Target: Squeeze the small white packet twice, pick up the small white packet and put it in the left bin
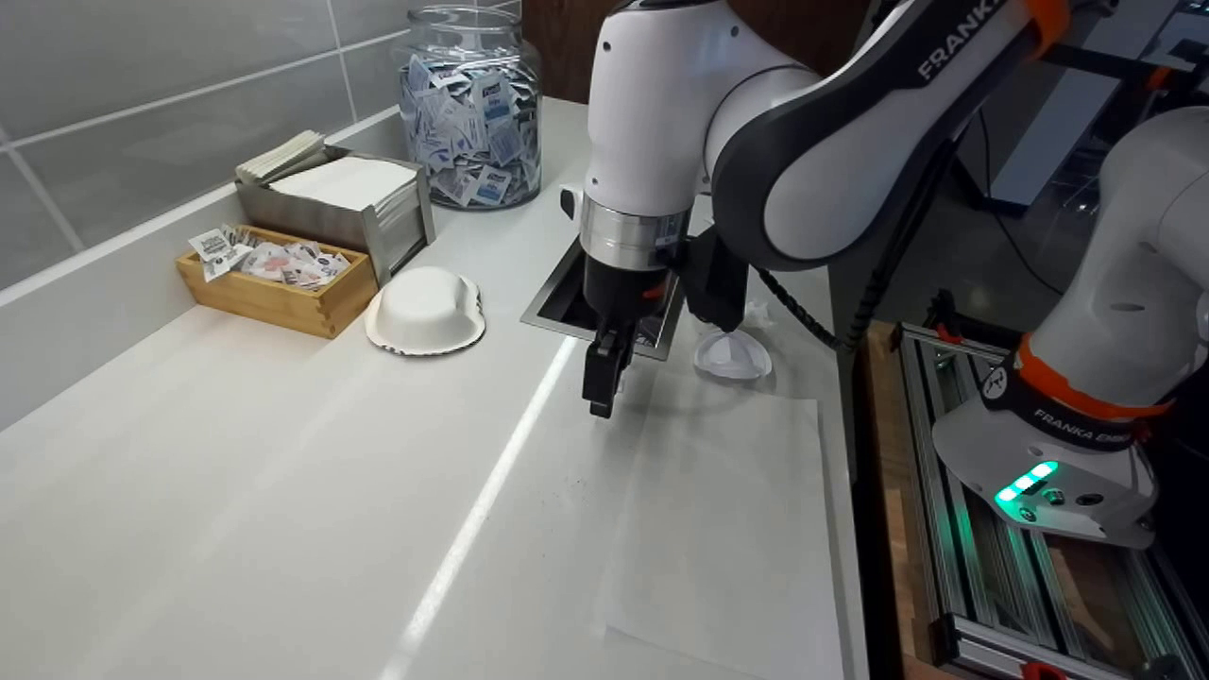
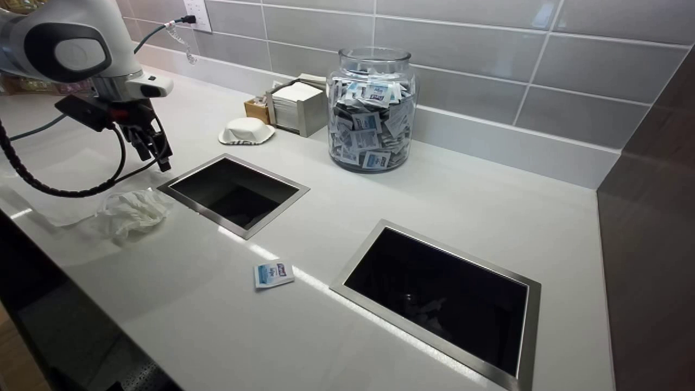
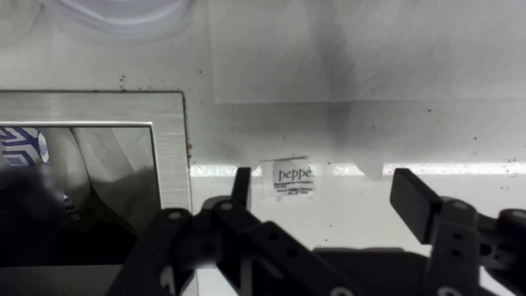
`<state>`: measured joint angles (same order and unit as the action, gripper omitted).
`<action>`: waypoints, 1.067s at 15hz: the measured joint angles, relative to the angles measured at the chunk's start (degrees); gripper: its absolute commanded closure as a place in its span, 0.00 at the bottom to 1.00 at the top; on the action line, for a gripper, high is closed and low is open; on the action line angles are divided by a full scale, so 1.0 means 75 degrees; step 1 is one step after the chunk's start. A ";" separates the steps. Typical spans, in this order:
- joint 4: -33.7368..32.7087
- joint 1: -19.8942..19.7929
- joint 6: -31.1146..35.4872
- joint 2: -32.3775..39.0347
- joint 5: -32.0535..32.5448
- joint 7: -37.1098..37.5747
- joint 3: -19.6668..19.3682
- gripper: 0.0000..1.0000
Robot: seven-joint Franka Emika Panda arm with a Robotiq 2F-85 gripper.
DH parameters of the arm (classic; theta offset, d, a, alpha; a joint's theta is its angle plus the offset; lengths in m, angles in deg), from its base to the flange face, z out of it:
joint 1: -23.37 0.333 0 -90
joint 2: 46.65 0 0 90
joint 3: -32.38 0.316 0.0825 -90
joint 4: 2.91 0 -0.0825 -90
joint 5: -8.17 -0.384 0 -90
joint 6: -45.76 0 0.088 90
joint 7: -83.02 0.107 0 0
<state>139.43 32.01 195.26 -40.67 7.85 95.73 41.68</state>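
The small white packet (image 3: 292, 176) has dark print reading "peppe" and lies flat on the white counter in the wrist view. In both exterior views it cannot be made out near the gripper. My gripper (image 3: 322, 181) is open and empty. Its fingers stand either side of the packet in the wrist view, with the packet nearer the left finger. The gripper points down low over the counter in both exterior views (image 1: 604, 397) (image 2: 155, 157). The left bin is a square counter opening with a metal rim (image 2: 275, 212), close beside the gripper. Its rim also shows in the wrist view (image 3: 170, 164).
Another bin opening (image 2: 530, 326) and a blue-and-white wipe packet (image 2: 274, 275) show in an exterior view. A glass jar (image 1: 472, 132), napkin holder (image 1: 397, 227), wooden box (image 1: 283, 295) and upturned bowl (image 1: 425, 307) stand near the wall. Paper (image 1: 727, 519) and crumpled tissue (image 2: 133, 212) lie nearby.
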 measured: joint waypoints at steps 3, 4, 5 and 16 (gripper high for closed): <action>0.0000 0.0000 0.0000 -0.0007 0.0033 0.0000 -0.0015 0.00; 0.0000 -0.0001 0.0000 -0.0007 0.0034 0.0000 -0.0023 0.00; 0.0000 -0.0002 0.0000 -0.0007 0.0034 0.0000 -0.0032 0.00; 0.0013 -0.0002 0.0000 0.0020 0.0034 0.0000 -0.0077 0.27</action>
<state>139.53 32.00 195.26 -40.52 8.10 95.73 41.10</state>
